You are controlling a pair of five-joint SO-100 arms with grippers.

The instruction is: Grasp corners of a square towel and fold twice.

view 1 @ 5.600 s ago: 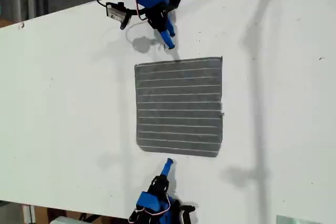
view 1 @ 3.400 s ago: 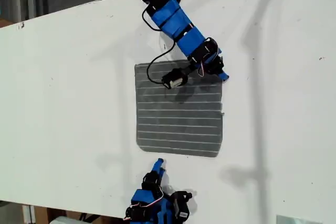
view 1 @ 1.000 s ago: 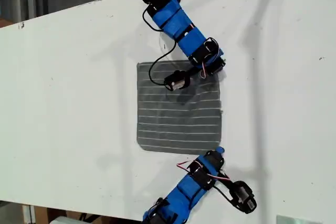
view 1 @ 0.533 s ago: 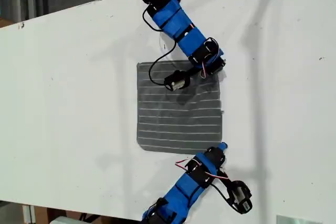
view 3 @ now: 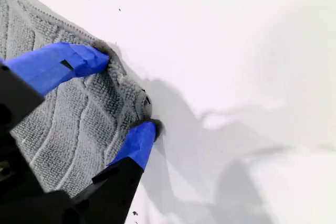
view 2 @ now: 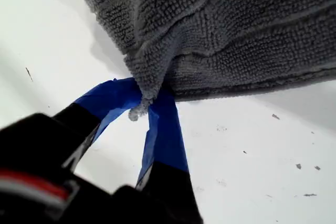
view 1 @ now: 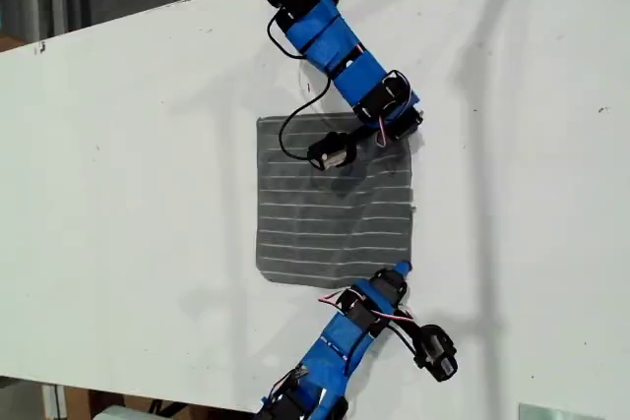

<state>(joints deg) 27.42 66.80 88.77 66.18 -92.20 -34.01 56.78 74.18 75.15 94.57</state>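
The first wrist view shows my first end effector pinched shut on a corner of the towel, the blue fingers nearly meeting with the gray hem bunched between them. In the second wrist view my second end effector is partly open, straddling another corner, both blue tips touching the cloth. The towel lies flat mid-desk, between the two arms.
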